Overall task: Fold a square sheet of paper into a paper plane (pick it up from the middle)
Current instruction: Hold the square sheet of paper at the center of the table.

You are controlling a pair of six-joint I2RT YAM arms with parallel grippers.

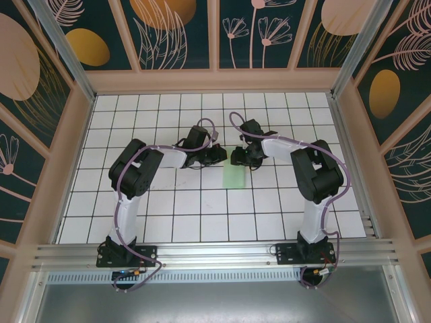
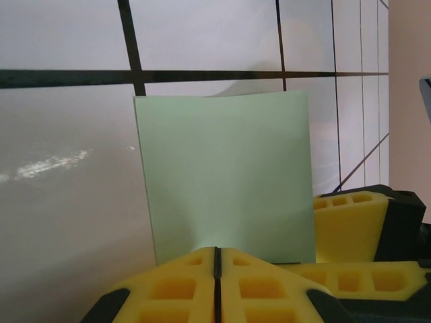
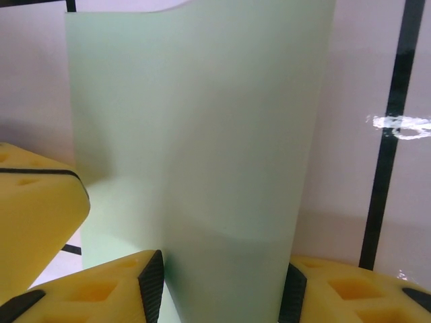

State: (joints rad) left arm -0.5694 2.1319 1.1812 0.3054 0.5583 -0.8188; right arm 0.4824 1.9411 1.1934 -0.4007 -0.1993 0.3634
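Sheet [image 1: 234,179] lies about mid-worktop [image 1: 202,222], a touch right of centre. It reads as a narrow strip with its long axis near to far. Its near end is free and uncovered. Its far end runs under the two wrists, which meet nose to nose there.

Right fingers [image 3: 101,289] are spread over that far end. One sits over the paper and the other at its long edge, with the strip running out between them. Can't tell if they're pressing down or just hovering.

Left fingers [image 2: 192,269] are pressed together, holding nothing, tips right at the sheet's edge. Can't tell if they touch it.

The sheet's free edge bows up a little, so it isn't flat.

My read: both arms are equally close. The right looks placed to pin, the left to work along the long axis towards the near edge. Main risk is the strip skidding if the pin is light.
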